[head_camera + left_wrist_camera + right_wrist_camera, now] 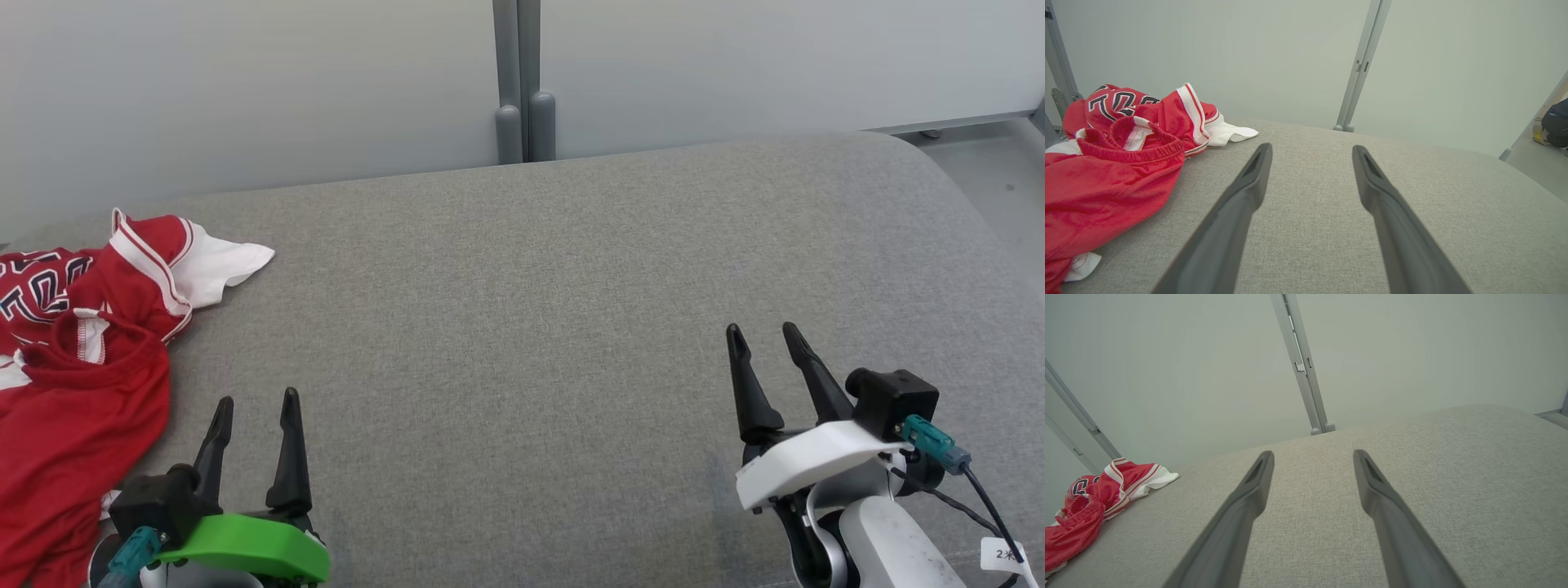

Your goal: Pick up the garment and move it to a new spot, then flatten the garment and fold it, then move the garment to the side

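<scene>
Garment (77,384) lies left of my left gripper (257,398).
Crumpled and red, it fills the frame's left edge on the grey cushion (522,310); my right gripper (763,329) is well apart, lower right. Both stand spread and empty.

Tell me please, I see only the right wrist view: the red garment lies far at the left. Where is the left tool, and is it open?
Observer: The left tool is open, just right of the garment, not touching it.
Operator: Does the garment go further than my view shows?
Observer: Yes, it spreads down to the head view's lower left corner.
Operator: Is anything else near the cushion?
Observer: The left wrist view has a dark shape with a yellow part beyond the cushion's right end; I cannot tell what it is.
</scene>
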You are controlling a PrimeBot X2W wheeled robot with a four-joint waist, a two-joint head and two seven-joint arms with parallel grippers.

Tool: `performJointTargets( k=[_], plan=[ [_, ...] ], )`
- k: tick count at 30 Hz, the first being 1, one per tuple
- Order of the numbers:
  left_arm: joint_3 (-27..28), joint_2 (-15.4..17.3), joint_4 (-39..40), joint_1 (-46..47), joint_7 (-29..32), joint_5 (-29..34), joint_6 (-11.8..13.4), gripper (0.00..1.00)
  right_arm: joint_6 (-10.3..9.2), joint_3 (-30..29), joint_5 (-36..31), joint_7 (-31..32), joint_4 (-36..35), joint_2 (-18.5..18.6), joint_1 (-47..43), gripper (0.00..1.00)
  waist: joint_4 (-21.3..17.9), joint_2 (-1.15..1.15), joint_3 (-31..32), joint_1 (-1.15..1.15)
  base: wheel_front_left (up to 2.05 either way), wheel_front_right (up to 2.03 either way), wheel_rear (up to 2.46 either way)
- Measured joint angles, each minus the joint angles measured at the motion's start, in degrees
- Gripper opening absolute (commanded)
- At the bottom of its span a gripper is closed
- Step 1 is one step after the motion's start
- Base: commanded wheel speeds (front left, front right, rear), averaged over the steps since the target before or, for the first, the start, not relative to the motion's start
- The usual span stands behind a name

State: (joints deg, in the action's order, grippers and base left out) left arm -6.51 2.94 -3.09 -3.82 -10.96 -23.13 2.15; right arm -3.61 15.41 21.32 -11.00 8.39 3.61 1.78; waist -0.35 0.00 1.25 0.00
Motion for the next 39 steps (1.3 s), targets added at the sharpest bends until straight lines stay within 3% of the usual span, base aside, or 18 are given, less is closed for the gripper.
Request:
performJointTargets(
  k=[18, 39],
  plan=[
    [-0.35, 0.05, 2.12, -1.53, -3.46, 12.30, 1.00, 1.00, -1.13, 3.69, -13.82, -3.35, -1.35, 0.21, 0.00, 1.00, -0.19, 0.00, 0.26, 0.00, 0.00, 0.00, 0.00],
    [0.58, 0.03, 2.09, -2.36, -3.46, 12.32, 0.56, 1.00, -1.01, 2.93, -13.73, -3.43, -1.12, 0.10, -0.03, 1.00, -0.16, 0.00, 0.34, 0.00, 0.00, 0.00, 0.00]
  ],
)
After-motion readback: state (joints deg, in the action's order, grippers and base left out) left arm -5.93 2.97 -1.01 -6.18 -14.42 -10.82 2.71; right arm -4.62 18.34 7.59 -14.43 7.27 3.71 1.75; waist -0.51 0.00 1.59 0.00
